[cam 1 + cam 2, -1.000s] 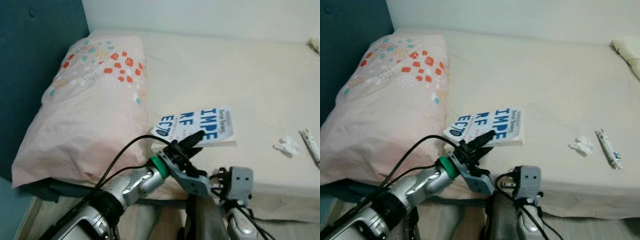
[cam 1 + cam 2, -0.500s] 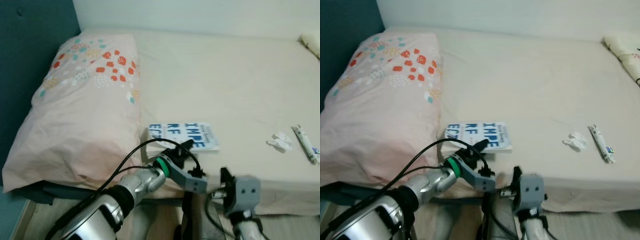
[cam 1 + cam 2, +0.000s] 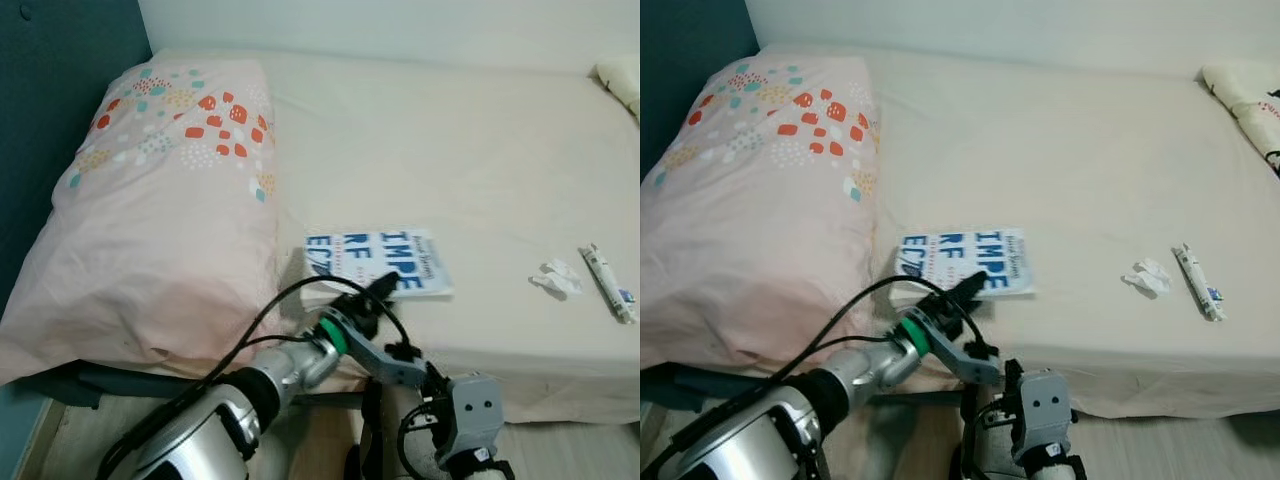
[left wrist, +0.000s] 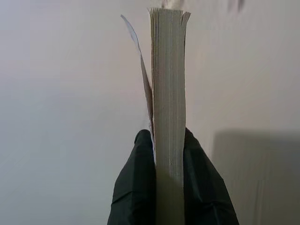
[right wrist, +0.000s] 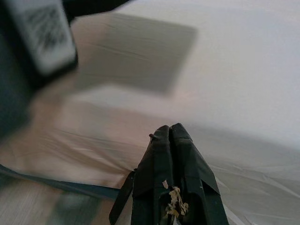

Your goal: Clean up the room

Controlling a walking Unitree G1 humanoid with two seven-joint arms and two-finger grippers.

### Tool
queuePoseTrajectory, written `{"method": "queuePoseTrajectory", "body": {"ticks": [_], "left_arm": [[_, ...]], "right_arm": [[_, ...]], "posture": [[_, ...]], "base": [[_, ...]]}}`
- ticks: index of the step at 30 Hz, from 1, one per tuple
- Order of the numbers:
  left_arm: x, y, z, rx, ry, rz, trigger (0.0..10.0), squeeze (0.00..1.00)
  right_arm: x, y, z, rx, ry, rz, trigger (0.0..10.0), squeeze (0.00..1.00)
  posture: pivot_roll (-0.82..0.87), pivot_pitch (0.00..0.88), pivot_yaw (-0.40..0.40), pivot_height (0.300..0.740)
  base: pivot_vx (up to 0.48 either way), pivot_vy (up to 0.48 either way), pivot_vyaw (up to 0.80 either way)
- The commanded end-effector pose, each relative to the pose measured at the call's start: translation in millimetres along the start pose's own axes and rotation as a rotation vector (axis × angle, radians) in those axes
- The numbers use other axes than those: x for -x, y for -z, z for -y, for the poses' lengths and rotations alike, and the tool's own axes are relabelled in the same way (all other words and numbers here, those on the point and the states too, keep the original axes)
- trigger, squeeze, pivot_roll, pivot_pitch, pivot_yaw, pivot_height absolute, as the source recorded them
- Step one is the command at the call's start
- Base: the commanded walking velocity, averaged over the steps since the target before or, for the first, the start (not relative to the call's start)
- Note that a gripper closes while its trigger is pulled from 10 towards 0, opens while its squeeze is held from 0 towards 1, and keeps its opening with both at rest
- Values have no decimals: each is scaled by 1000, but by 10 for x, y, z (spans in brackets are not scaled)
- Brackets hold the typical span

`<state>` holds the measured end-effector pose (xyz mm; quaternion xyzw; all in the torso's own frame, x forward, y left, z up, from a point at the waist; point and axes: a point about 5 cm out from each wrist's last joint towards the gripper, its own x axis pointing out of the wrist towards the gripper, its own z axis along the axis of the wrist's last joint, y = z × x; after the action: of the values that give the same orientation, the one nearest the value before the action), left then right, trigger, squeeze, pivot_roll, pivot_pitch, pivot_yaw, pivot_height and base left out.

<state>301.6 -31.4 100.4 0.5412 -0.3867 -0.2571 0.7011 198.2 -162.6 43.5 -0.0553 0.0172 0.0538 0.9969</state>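
Book (image 3: 380, 263) pinched by left tool (image 3: 375, 291), seemingly lifted.

Pillow (image 3: 160, 210): pale pink, orange, teal and white dots at far end. Book (image 3: 378, 262): white cover, blue lettering. Bed sheet (image 3: 450, 160): cream. Headboard (image 3: 50, 110): dark teal.

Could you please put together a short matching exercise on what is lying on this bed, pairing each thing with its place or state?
Things:
1. book
2. pillow
3. crumpled tissue
4. right pincer

Places or states:
A. against the blue headboard
B. fingers pressed together, holding nothing
C. clamped at its edge by the left pincer
D. on the sheet beside a small tube

Pairs: 1-C, 2-A, 3-D, 4-B
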Motion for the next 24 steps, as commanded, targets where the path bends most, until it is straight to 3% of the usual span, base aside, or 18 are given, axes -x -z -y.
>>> {"method": "queuePoseTrajectory", "body": {"ticks": [1,6,10,13,14,18,19,20,24], "left_arm": [[-30,-95,-9,13,-29,49,10000,0],[-26,-107,89,-35,51,22,10000,0],[-27,-13,166,-84,164,-91,10000,0],[-27,-13,166,-84,164,-91,10000,0],[-18,69,177,-110,225,-145,10000,24],[1,117,181,-114,251,-169,10000,71],[26,180,174,-118,265,-200,10000,624],[47,248,150,-124,262,-228,10000,918],[61,364,78,-139,228,-277,10000,973]], "right_arm": [[52,50,25,-2,5,-34,10000,0],[55,31,15,4,-7,-33,10000,0],[61,-6,-22,6,-24,-28,10000,0],[61,-6,-22,6,-24,-28,10000,0],[56,-25,-48,0,-29,-27,10000,0],[55,-33,-59,-2,-30,-28,10000,0],[54,-39,-69,-5,-31,-27,10000,0],[54,-46,-79,-8,-32,-26,10000,0],[51,-53,-90,-11,-34,-25,10000,0]], "posture": [[-102,141,-13,530],[-108,145,-14,530],[-128,161,-8,530],[-128,161,-8,530],[-130,166,-7,530],[-130,170,-5,530],[-129,174,-4,530],[-126,177,-5,530],[-126,177,-5,530]], "base": [[0,0,0],[0,0,0],[0,0,0],[0,0,0],[0,0,0],[0,0,0],[0,0,0],[0,0,0],[0,0,0]]}}
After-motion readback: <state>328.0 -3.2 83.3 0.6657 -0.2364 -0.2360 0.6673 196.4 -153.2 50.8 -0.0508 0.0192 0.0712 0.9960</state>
